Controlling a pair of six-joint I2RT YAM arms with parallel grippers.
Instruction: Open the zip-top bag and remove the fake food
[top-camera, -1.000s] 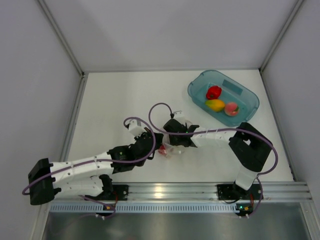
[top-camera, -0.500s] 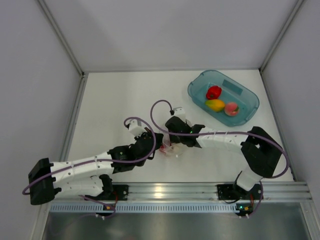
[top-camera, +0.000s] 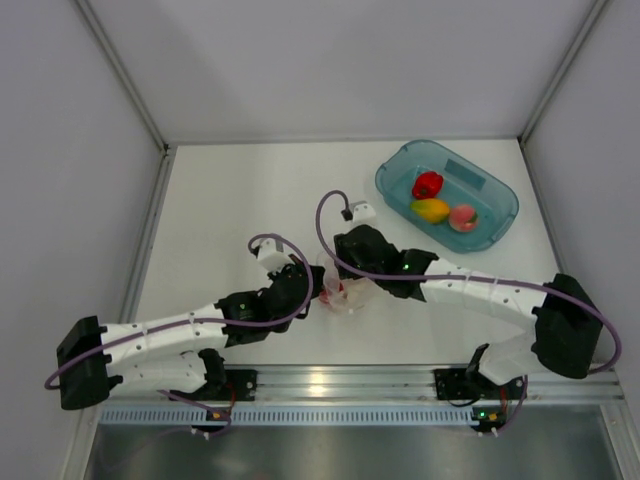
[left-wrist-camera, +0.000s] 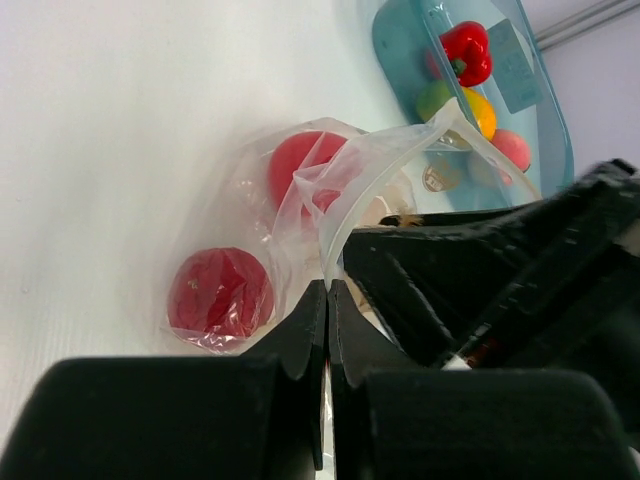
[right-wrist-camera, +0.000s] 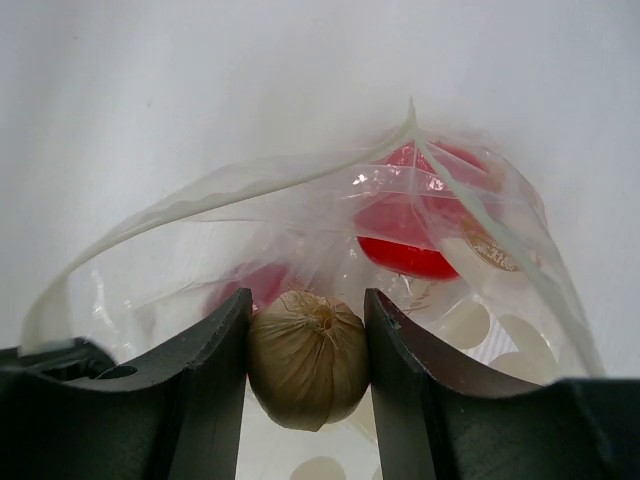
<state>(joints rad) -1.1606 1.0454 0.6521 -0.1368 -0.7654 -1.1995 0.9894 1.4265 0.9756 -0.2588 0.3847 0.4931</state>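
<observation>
Since a second ago the right arm (top-camera: 480, 290) has lifted, its elbow swung to the right, and the right gripper (right-wrist-camera: 307, 312) now sits in the mouth of the bag (left-wrist-camera: 350, 165). Its black fingers clamp a round, beige, papery-looking bulb (right-wrist-camera: 305, 360). The left gripper (left-wrist-camera: 328, 300) is pressed together on the bag's thin rim. The clear, crinkly bag lies in the middle of the white table (top-camera: 230, 190), with two glossy red fruits (left-wrist-camera: 220, 292) inside. A teal oval tub (top-camera: 500, 200) stands well apart.
</observation>
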